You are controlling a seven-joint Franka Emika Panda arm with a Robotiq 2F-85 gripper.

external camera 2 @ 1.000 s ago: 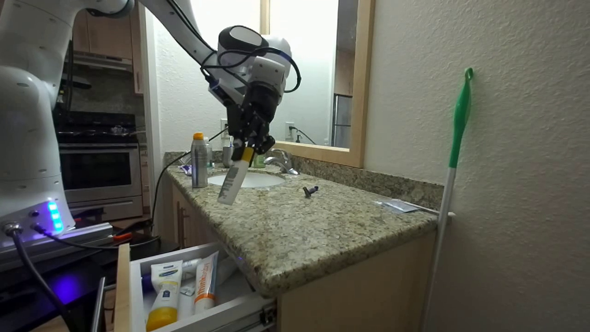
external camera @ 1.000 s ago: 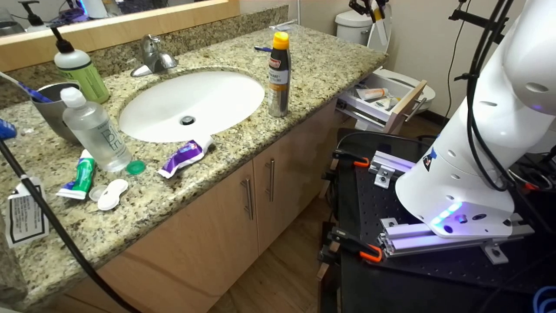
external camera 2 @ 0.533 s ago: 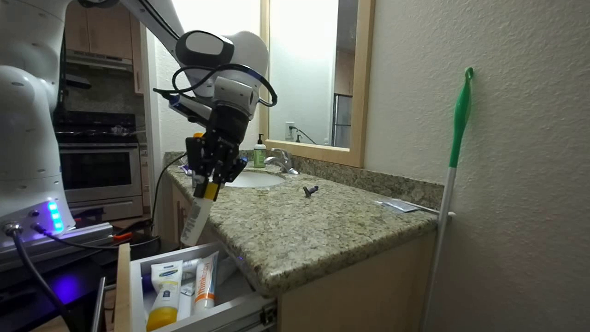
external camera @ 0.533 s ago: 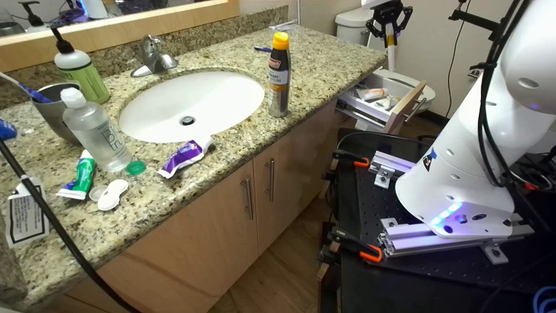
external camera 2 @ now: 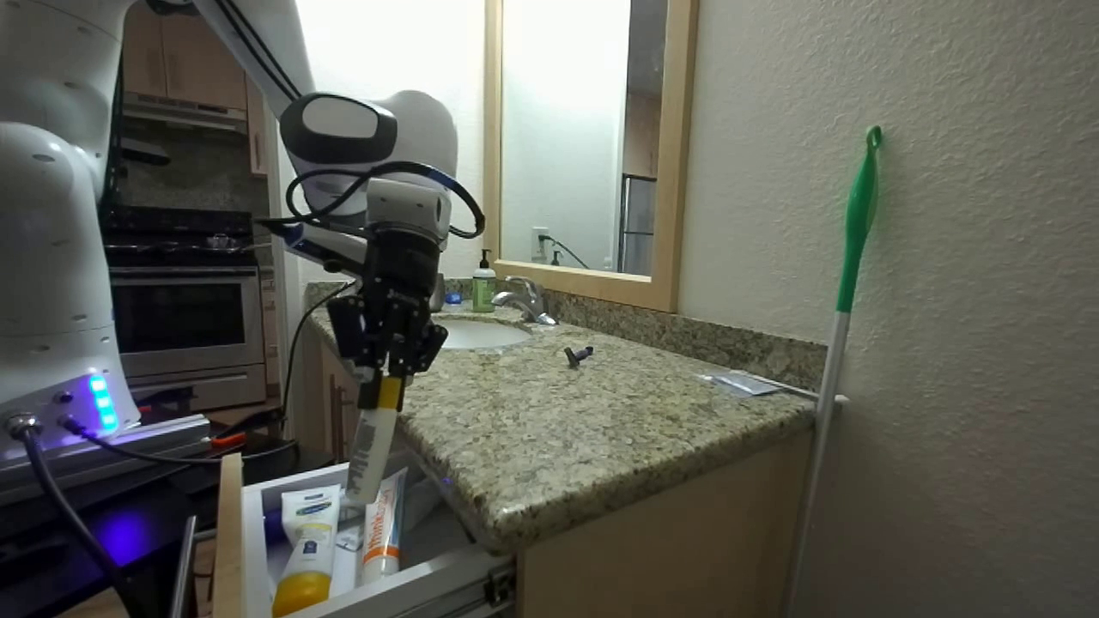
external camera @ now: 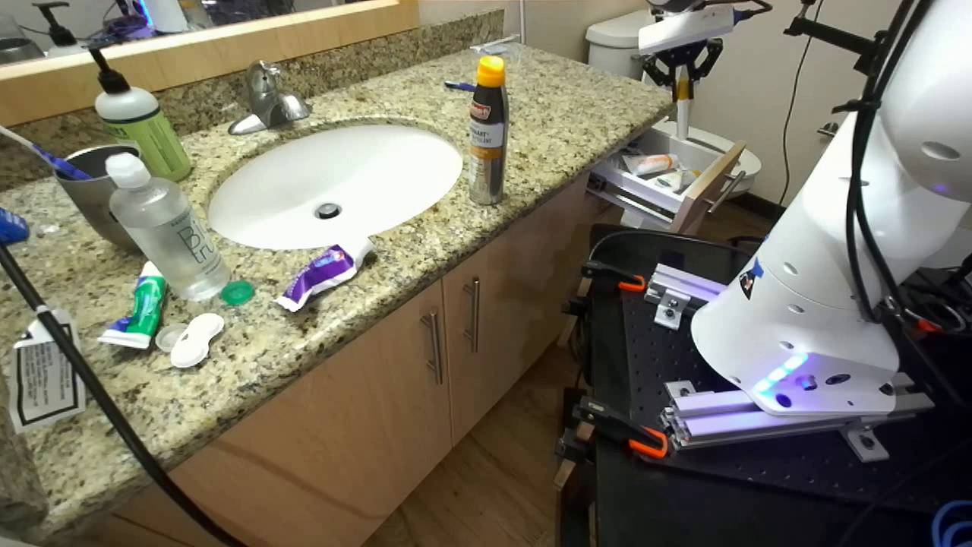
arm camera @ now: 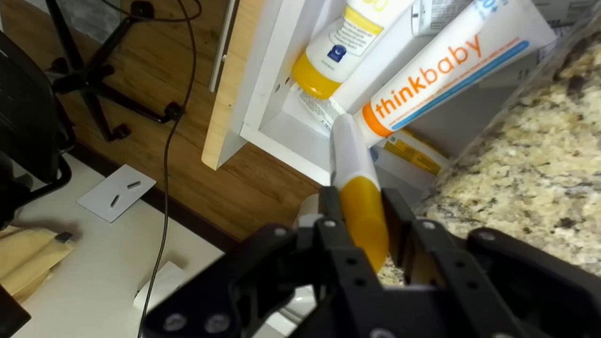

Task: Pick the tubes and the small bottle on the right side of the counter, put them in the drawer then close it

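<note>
Speckled granite tops the bathroom counter (external camera: 577, 99) around a smooth oval sink (external camera: 342, 190). In an exterior view, the gripper (external camera: 683, 90) hangs just past the far right corner, with a slim white tube (external camera: 683, 121) nearly upright in its grasp over the pulled-out drawer (external camera: 712, 184), wooden-fronted and white-sided. In an exterior view, the arm (external camera 2: 421, 129) reaches in from the left, wrist bent downward; the tube's long axis leans a little, white end lower and to the left, while a yellow-capped tube (external camera 2: 311, 541) and an orange-banded tube (external camera 2: 384, 528) lie inside the drawer. In the wrist view, the fingertips (arm camera: 329, 203) pinch the rounded yellow end, parted only by its thickness; the white end points toward the orange-banded tube, and whether the two touch I can't tell.
</note>
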